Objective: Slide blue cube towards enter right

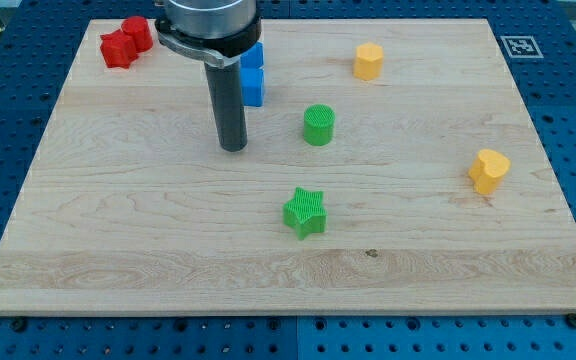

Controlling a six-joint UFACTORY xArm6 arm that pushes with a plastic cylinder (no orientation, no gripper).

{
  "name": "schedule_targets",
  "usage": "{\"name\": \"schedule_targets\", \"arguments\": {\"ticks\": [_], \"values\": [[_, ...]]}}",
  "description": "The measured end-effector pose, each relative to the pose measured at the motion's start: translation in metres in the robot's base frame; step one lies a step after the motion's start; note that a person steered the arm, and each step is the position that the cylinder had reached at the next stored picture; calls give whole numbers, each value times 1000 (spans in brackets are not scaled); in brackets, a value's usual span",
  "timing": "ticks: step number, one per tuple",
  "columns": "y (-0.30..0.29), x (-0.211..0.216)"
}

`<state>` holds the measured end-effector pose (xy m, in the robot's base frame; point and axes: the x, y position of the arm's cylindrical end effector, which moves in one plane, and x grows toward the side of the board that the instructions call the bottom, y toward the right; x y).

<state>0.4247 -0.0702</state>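
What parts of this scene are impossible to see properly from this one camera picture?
- Blue blocks: camera view, the arm's rod and collar cover their left part; whether there is one block or two, and the shape, cannot be told.
- Arm above the collar: cut off by the view's top edge.
- Red blocks: they overlap, so the back one's shape is unclear.
- My tip shows, below the blue blocks.

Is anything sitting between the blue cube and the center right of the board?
Probably yes: the green cylinder sits to the lower right of the blue cube, near the path. My tip rests below the cube, toward the view's bottom.
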Motion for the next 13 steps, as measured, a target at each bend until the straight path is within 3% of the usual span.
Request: {"name": "schedule_targets", "arguments": {"ticks": [2, 5, 9, 13], "values": [[6, -63], [-18, -123], [114, -95], [198, -56]]}}
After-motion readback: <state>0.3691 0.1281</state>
